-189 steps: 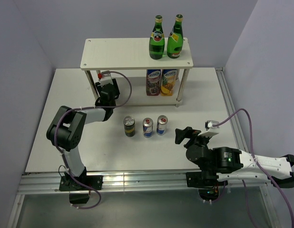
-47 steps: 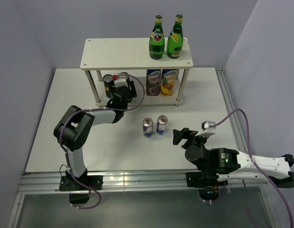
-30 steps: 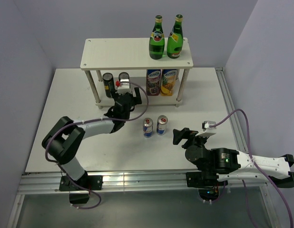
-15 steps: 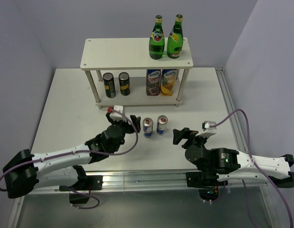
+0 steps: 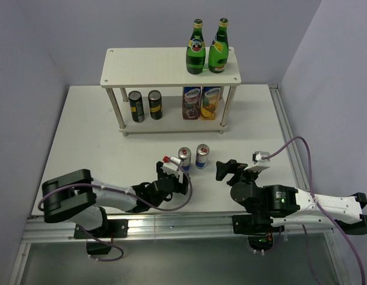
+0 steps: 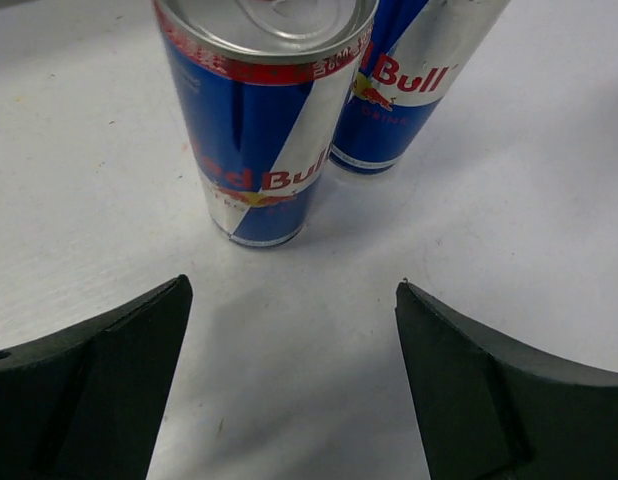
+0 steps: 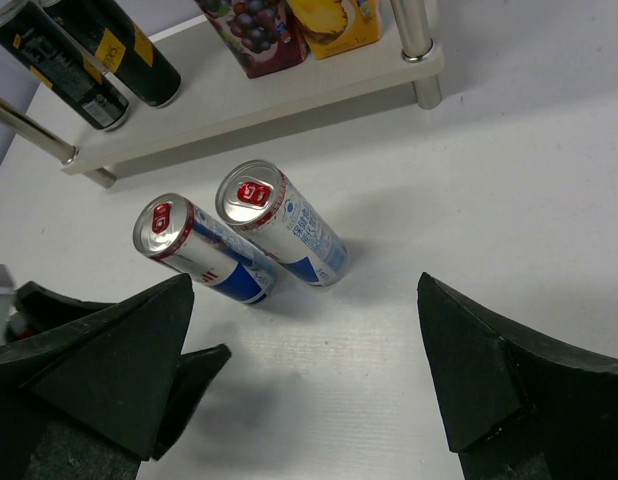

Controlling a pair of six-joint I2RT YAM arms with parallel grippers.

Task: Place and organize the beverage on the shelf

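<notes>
White counter (image 5: pixel 255 119) runs back to pale walls. At its near middle the left hand (image 6: pixel 291 298) sits low, fingers spread wide with nothing between them, just short of two upright blue-and-silver cans (image 6: pixel 264 130) standing side by side on the counter. The right hand (image 5: pixel 226 168), equally wide and empty, is just right of them. Farther back, the pale wood-look two-tier shelf (image 5: pixel 154 65) carries two dark gold-topped cans (image 5: pixel 136 105) and two juice cartons (image 5: pixel 192 102) on its lower board, and two green glass bottles (image 5: pixel 196 47) at the top board's right end.
</notes>
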